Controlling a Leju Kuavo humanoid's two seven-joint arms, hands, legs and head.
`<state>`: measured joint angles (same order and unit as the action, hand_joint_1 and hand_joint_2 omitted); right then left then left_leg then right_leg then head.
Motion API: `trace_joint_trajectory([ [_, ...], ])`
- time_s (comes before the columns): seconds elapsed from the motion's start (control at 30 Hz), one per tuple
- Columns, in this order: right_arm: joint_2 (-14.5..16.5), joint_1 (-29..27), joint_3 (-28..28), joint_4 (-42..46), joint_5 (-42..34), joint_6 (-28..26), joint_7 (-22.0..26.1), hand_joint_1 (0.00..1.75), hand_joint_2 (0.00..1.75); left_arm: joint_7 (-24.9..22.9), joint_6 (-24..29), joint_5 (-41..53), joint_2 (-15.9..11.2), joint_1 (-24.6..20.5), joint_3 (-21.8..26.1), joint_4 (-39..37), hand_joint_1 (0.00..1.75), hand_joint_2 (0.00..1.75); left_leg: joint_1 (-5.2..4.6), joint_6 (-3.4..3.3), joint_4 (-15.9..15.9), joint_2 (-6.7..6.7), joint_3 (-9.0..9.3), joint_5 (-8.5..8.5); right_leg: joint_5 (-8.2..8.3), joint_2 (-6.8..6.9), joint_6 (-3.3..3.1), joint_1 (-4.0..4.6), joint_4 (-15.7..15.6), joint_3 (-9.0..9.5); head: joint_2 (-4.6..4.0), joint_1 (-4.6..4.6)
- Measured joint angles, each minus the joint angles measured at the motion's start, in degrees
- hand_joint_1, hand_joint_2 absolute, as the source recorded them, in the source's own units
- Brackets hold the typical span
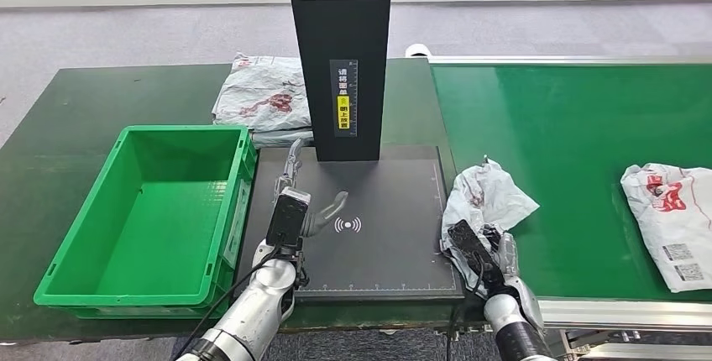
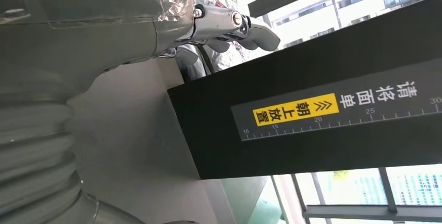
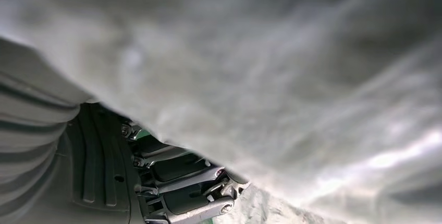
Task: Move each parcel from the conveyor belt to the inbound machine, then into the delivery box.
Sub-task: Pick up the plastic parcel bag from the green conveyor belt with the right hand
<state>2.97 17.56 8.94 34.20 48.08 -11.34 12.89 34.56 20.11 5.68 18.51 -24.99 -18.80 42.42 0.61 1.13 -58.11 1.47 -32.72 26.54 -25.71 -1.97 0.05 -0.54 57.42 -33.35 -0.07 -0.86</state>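
Note:
A crumpled white parcel (image 1: 489,191) sits at the seam between the black scanning pad (image 1: 378,248) of the inbound machine and the green conveyor belt (image 1: 571,126). My right hand (image 1: 485,250) grips its near edge. In the right wrist view the parcel (image 3: 271,78) is a close grey blur lying over the fingers (image 3: 182,190). My left hand (image 1: 304,203) hovers over the pad's left side, fingers spread and holding nothing; in the left wrist view its fingers (image 2: 234,26) reach toward the machine's black column (image 2: 323,104). A second white parcel (image 1: 672,210) lies on the belt at far right.
An empty green delivery box (image 1: 143,210) stands left of the pad. Another white parcel (image 1: 264,96) lies on the table behind the box, beside the column (image 1: 340,59). The belt's near rail (image 1: 621,315) runs along the right front.

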Motion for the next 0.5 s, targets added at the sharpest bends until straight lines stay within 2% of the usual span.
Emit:
trace_joint_trajectory([
  [0.07, 0.0, -0.17, 0.0, 0.2, -0.56, -1.42, 0.6, 1.75, 1.75, 0.0, 0.18, 0.0, -0.04, 0.01, 0.0, 0.01, 0.0, 1.75, 0.0, 0.0, 0.0, -0.04, -0.04, 0.01, -0.02, 0.03, -0.01, 0.0, 0.0, -0.03, 0.01, 0.0],
  [0.17, 0.43, -2.47, -0.04, 3.6, -4.44, -8.09, 5.06, 1.75, 1.75, 0.06, 1.01, 0.0, -0.1, 0.25, 0.0, 0.35, 0.0, 1.75, -0.01, -0.01, 0.0, -0.49, -0.28, -0.03, -0.09, 0.47, -0.05, 0.0, 0.02, -0.12, 0.0, 0.0],
  [0.3, 2.49, -8.31, -1.9, 17.28, -9.91, -13.98, 9.67, 1.75, 1.75, 0.13, 1.38, 0.14, -0.15, 0.73, 0.0, 0.94, 0.0, 1.75, -0.02, 0.01, 0.0, -1.06, -0.66, -0.17, -0.16, 1.05, -0.09, 0.02, 0.06, -0.35, 0.02, -0.01],
  [0.5, 5.26, -15.77, -10.3, 39.8, -9.77, -17.05, 11.06, 1.75, 1.75, 0.5, 1.42, 0.83, -0.13, 0.74, 0.0, 1.08, 0.0, 1.75, -0.04, 0.01, 0.01, -1.28, -0.75, -0.18, -0.25, 1.24, -0.08, 0.08, 0.05, -0.37, 0.01, -0.01],
])
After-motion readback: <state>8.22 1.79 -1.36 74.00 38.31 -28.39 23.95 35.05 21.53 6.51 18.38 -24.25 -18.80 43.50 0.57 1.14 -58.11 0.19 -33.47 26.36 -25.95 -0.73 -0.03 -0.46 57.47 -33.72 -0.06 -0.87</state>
